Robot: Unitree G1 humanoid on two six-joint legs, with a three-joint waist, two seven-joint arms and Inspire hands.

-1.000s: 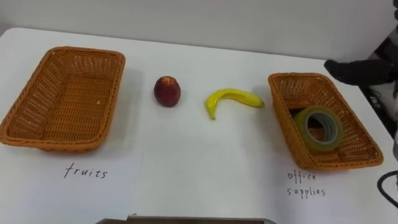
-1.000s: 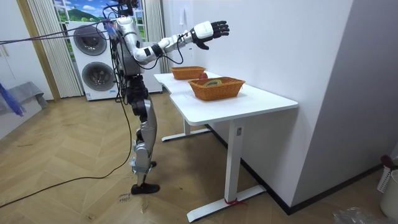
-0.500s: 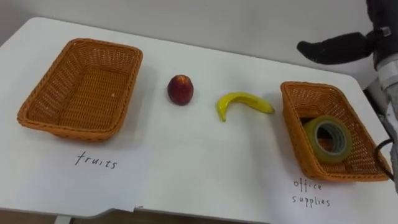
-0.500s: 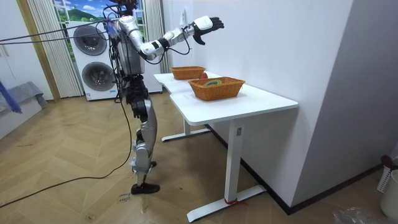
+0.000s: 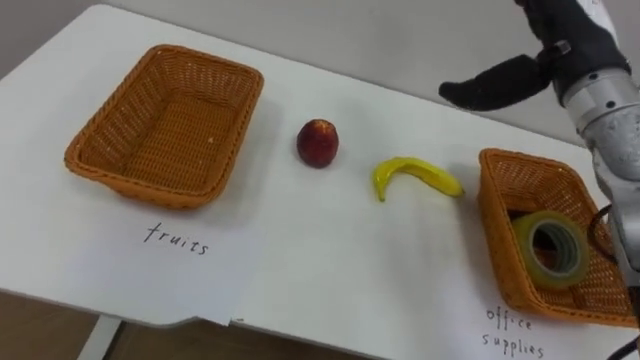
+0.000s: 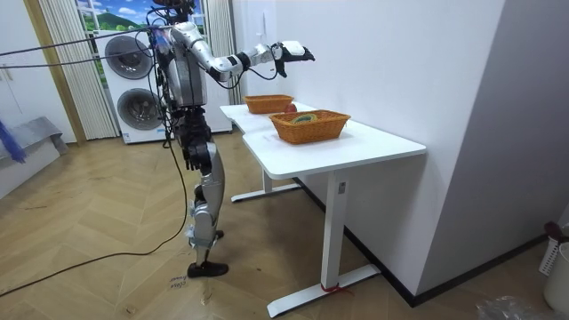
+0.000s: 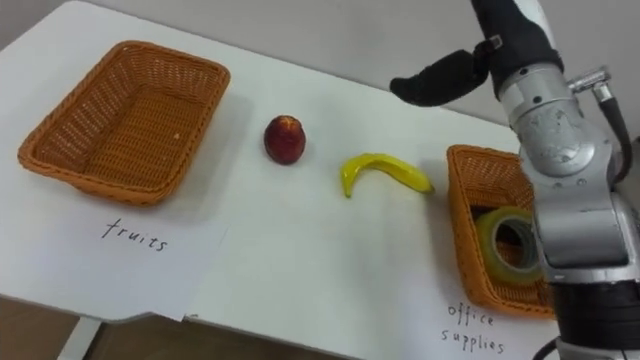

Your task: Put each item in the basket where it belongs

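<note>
Banana (image 5: 415,177) on table (image 5: 330,270), right robot hand (image 5: 520,72) raised beyond it, fingers loosely straight, empty.

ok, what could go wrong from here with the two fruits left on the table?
1. The banana lies close to the office supplies basket; the right hand, open and raised above the table, could nudge that basket while grasping.
2. The peach is round and may roll if bumped.
3. The fruits basket sits far left, a long carry for this hand.
</note>
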